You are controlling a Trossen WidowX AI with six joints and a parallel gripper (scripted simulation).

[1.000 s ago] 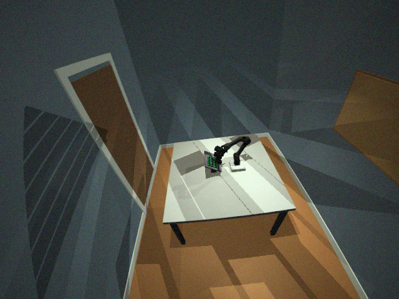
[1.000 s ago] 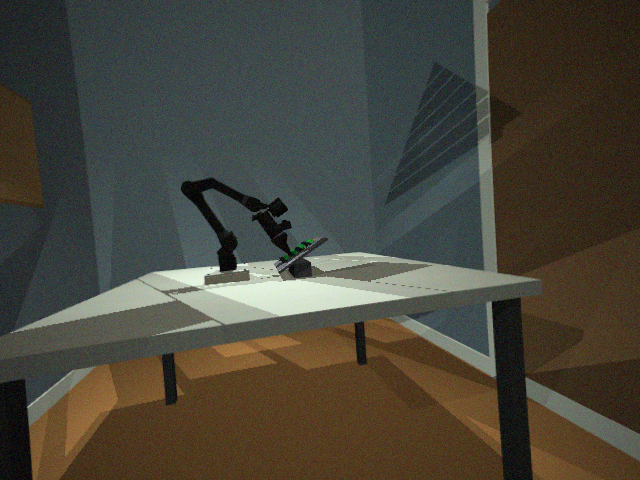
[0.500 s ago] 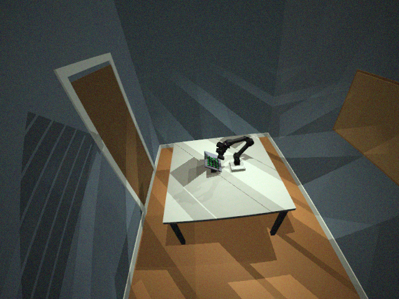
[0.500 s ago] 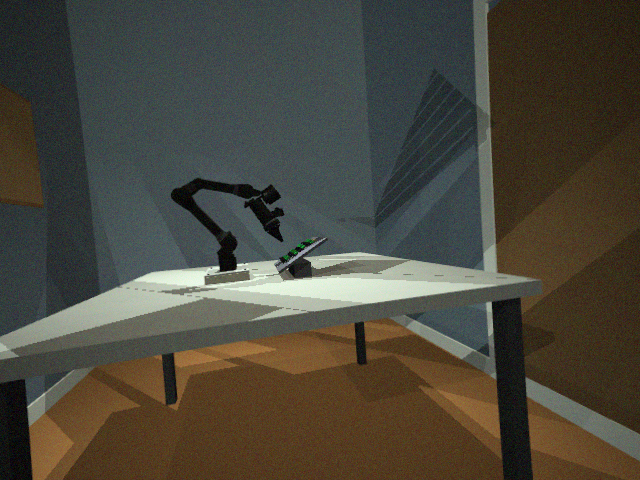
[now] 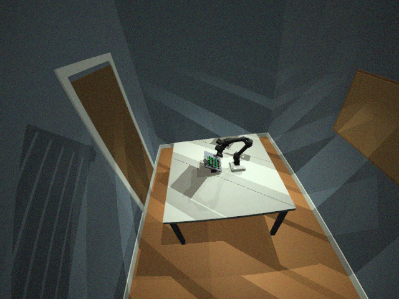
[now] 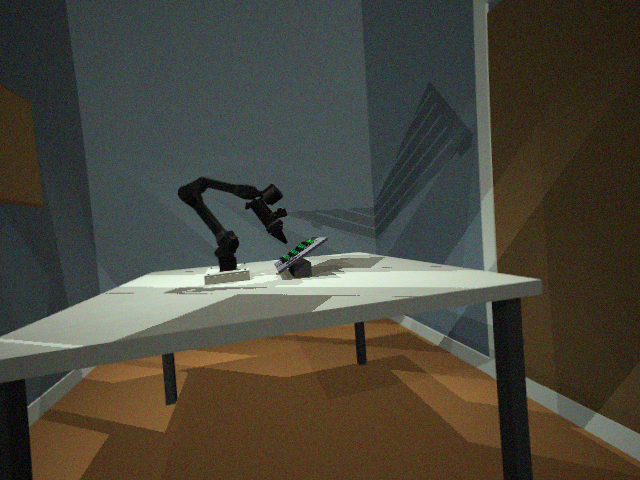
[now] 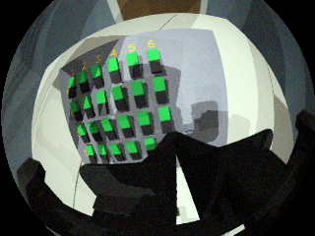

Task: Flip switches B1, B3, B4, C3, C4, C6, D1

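Note:
The tilted grey panel (image 5: 207,154) (image 6: 323,239) (image 7: 197,59) carries four rows of green-and-black rocker switches. In the wrist view I see B1 (image 7: 76,110), B3 (image 7: 101,101), B4 (image 7: 118,98), C3 (image 7: 107,129), C4 (image 7: 125,126), C6 (image 7: 164,118) and D1 (image 7: 91,151). Their green halves face the far side; which end is raised is hard to tell surely. My gripper (image 5: 216,157) (image 6: 285,242) (image 7: 172,137) is shut and empty. It hangs above the panel's near part, apart from it in the exterior view. The fingers hide D6 and part of D5.
The panel rests on a dark block (image 6: 300,268) on the white table (image 5: 225,199) (image 6: 413,276). The arm's white base (image 5: 237,166) (image 6: 227,276) stands beside the panel. Yellow column numbers run along the far edge; the row letters are blurred.

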